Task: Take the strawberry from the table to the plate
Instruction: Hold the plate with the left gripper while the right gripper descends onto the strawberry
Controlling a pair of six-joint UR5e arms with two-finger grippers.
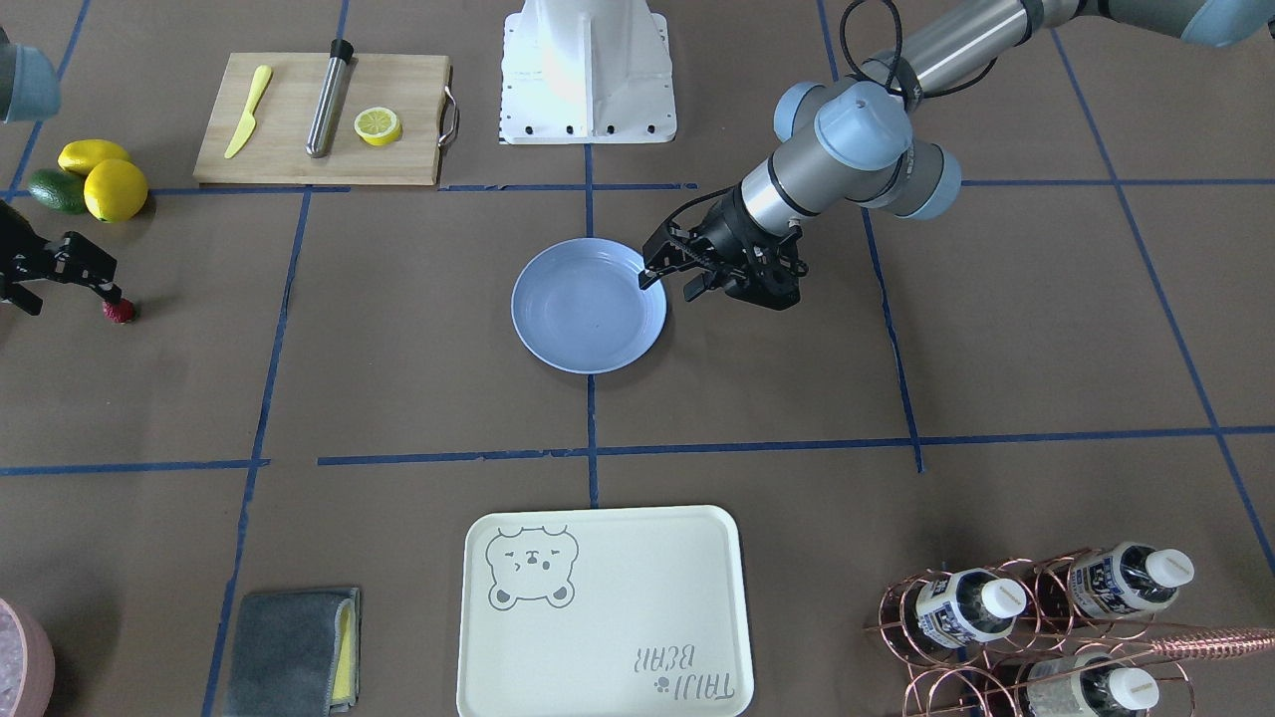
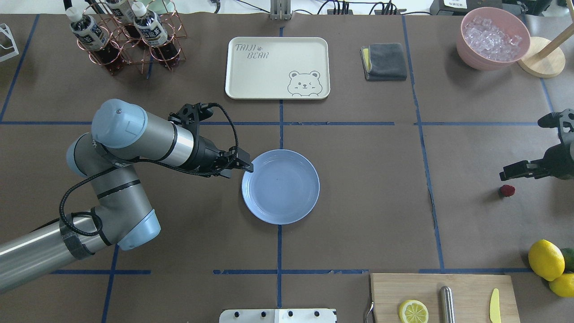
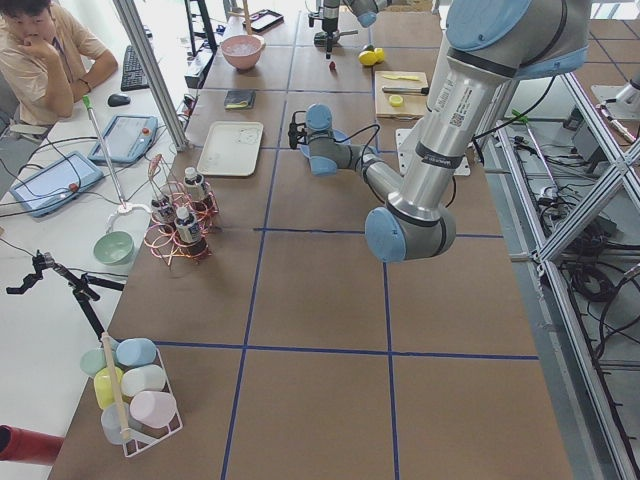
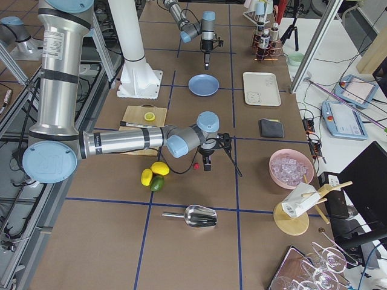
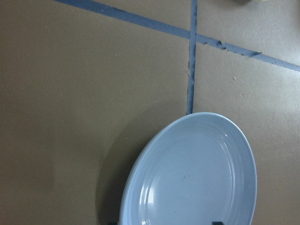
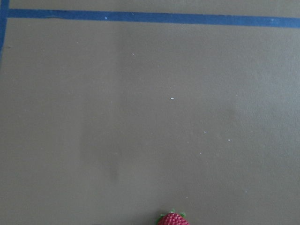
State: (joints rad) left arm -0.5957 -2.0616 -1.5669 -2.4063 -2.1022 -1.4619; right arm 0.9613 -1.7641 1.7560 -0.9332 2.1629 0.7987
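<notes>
While my left gripper (image 1: 672, 284) hangs spread at the plate (image 1: 588, 349) rim, the strawberry (image 1: 120, 312) lies on the table (image 1: 398, 349) just beside my right gripper (image 2: 506, 172), whose jaws are open

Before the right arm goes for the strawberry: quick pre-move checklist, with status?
1. Small dark-red strawberry lying free on the brown paper-covered table: ok.
2. Right gripper close to the strawberry: ok; it is beside the berry, not around it.
3. Right gripper open: ok.
4. Strawberry centred in the right wrist view: not ok; it sits at the bottom edge.
5. Round light-blue plate empty: ok.
6. Left gripper away from the plate: not ok; it is open at the rim.
</notes>
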